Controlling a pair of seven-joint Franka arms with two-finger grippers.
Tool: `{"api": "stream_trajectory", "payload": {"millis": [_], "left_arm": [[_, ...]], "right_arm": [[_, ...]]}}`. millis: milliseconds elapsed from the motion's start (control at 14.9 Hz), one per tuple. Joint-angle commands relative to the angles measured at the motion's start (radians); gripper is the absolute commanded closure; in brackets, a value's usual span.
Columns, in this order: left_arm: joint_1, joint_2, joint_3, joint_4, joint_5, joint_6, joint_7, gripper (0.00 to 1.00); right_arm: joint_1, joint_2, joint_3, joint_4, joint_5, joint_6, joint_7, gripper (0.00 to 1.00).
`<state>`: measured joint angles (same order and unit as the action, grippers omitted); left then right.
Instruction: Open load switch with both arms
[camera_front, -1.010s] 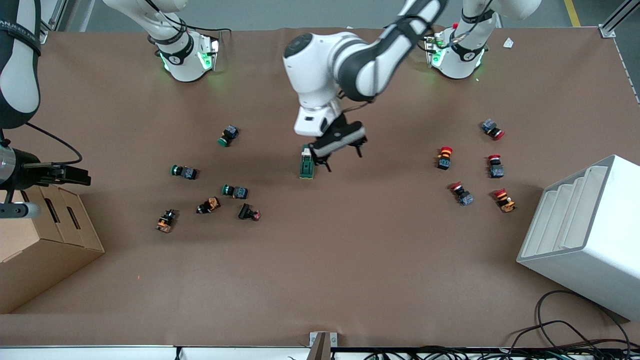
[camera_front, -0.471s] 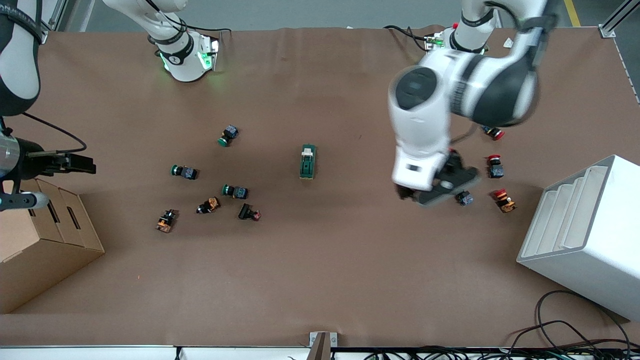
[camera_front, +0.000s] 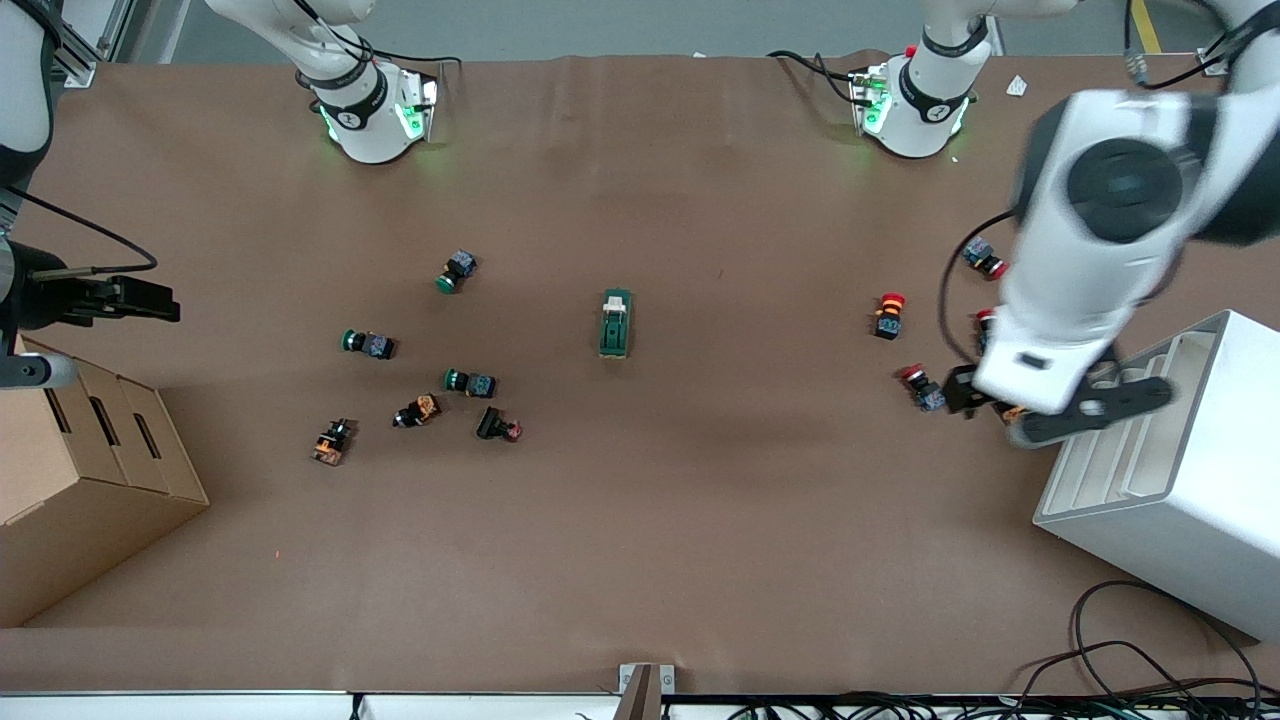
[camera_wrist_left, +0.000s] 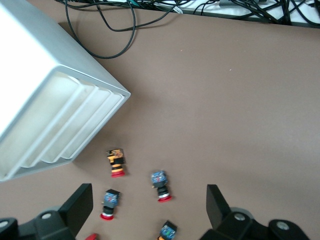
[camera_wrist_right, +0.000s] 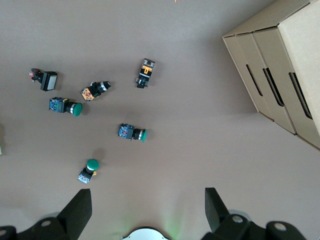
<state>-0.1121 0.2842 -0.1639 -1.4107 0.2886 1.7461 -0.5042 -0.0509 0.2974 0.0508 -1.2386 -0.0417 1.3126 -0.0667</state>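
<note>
The load switch (camera_front: 616, 323), a dark green block with a cream toggle, lies alone in the middle of the table with no gripper near it. My left gripper (camera_front: 1085, 412) hangs over the red push buttons beside the white rack. It is open in the left wrist view (camera_wrist_left: 147, 207), with nothing between its fingers (camera_wrist_left: 80, 205). My right gripper (camera_front: 148, 299) is at the right arm's end of the table, above the cardboard box's edge. It is open and empty in the right wrist view (camera_wrist_right: 147, 212). The load switch does not show clearly in either wrist view.
Red push buttons (camera_front: 888, 315) lie toward the left arm's end. Green (camera_front: 456, 270) and orange (camera_front: 417, 410) ones lie toward the right arm's end. The white rack (camera_front: 1180, 470) and the cardboard box (camera_front: 90, 480) stand at the two ends. Cables (camera_front: 1150, 660) trail nearer the camera than the rack.
My left arm has swung away from the load switch toward its own end of the table, over the red buttons. The switch stayed put. The right gripper drifted slightly.
</note>
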Motion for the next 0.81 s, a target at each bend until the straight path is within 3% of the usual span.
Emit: {"api": "stream_trajectory", "payload": {"millis": [0,404,740], "left_arm": [[0.07,-0.089,0.003,-0.033,-0.086,-0.049,0.151,0.0],[0.204,-0.264,0.027,-0.151,-0.233,-0.123,0.446,0.0],[0.215,-0.371,0.027,-0.212,-0.24,-0.209,0.492,0.0]], "right_arm": [[0.017,-0.023,-0.041,-0.018,0.022,-0.007,0.004,0.0],[0.042,-0.079,-0.068,-0.059,0.026,-0.007,0.004,0.0],[0.066,-0.15,-0.089,-0.143,0.025,0.027,-0.001,0.0]]}}
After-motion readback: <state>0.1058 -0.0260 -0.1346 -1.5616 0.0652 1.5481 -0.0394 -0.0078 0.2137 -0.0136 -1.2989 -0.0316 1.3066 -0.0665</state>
